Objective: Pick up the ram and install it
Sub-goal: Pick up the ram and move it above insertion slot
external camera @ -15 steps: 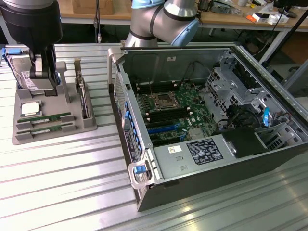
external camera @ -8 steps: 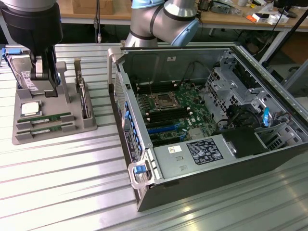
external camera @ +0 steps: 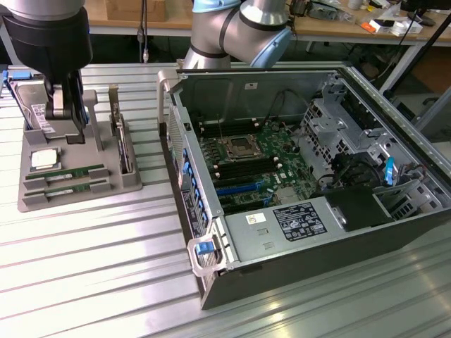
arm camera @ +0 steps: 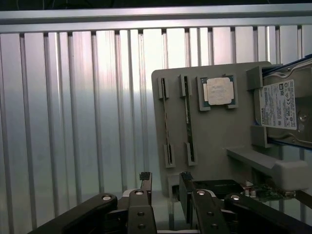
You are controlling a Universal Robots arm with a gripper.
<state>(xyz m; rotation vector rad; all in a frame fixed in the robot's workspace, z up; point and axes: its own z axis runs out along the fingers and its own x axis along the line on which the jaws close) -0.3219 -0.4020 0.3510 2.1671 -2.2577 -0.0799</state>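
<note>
Ram [external camera: 67,173] (one of two) slotted in tray [arm camera: 214,136], long axis parallel to twin, gripper [arm camera: 165,179] spread, empty

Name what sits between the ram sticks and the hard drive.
The square silver CPU chip, in its recess on the grey holder; both views show it.

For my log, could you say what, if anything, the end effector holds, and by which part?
Nothing; the end effector is open, and both ram sticks lie in the tray.

Arm [external camera: 232,32] bent over, wrist pointing down. Pincer [external camera: 62,111] hovers above back end of grey tray [external camera: 77,195], jaws parted, empty.
</note>
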